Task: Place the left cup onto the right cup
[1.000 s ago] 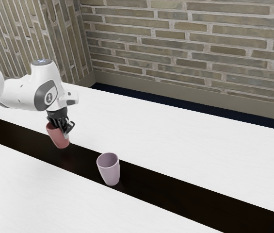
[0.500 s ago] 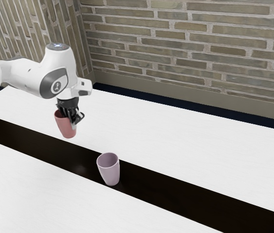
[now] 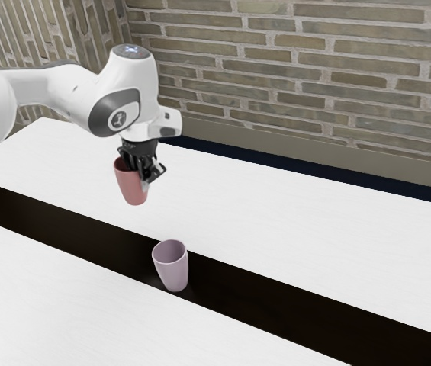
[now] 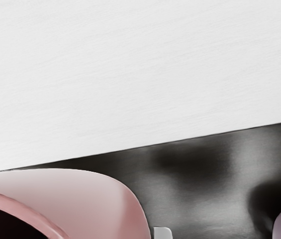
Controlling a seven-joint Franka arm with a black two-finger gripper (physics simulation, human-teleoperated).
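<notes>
Gripper (image 3: 145,169) pinches the red cup (image 3: 132,185) at its rim, held high, probably so its base clears the lilac cup (image 3: 171,264). Red cup hangs above and to the exterior view's left of the lilac cup, not yet over it. Lilac cup stands upright, mouth up.

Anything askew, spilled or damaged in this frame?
Nothing serious. The red cup hangs slightly tilted in the gripper, above the table. The lilac cup stands upright on the dark strip, intact. No spill.
</notes>
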